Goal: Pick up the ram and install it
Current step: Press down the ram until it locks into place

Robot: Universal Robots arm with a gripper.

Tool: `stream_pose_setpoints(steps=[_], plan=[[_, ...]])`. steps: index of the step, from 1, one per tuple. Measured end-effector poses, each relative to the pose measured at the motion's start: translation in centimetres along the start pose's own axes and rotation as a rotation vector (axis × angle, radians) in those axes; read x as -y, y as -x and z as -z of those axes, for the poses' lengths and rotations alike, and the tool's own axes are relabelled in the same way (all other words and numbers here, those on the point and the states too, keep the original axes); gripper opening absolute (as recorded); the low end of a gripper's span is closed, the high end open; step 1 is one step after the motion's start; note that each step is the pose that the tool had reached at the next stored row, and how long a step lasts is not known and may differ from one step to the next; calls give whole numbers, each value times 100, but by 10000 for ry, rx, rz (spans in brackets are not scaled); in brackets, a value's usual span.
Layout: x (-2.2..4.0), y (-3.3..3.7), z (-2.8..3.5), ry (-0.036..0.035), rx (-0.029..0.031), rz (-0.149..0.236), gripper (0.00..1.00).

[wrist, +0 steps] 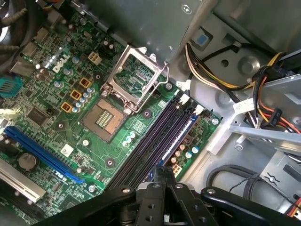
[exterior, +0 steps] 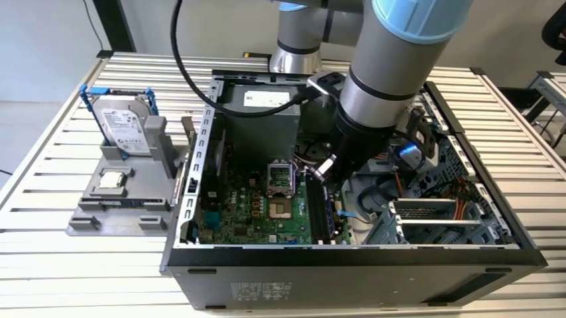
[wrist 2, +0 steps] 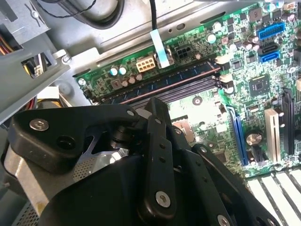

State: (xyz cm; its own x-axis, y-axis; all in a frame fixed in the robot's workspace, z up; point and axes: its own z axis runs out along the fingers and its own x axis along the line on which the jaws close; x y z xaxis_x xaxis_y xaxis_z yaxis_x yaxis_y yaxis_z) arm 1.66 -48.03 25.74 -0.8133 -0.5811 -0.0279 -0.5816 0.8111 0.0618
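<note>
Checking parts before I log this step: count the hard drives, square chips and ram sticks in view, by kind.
hard drive: 1, upright on the grey stand
square chip: 1, flat on the stand
ram: 2, one on the motherboard and one in the grey stand
Total: 4

The arm (exterior: pixel 389 73) reaches steeply downward, its grey and pale blue segments above a black wrist. Below the wrist, the gripper (exterior: pixel 324 173) points down and slightly toward the exterior view's left. In both wrist views its black linkage fingers (wrist 2: pixel 157 155) converge to a narrow tip (wrist: pixel 162 181).
</note>
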Motion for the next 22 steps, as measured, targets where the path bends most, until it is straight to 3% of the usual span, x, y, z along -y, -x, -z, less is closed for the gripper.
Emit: stream_pose_setpoints(steps=[5,9,22], plan=[[8,17,-1,4,-10,309,0],[7,18,-1,-6,33,732,0],[2,9,-4,-154,295,1931,0]])
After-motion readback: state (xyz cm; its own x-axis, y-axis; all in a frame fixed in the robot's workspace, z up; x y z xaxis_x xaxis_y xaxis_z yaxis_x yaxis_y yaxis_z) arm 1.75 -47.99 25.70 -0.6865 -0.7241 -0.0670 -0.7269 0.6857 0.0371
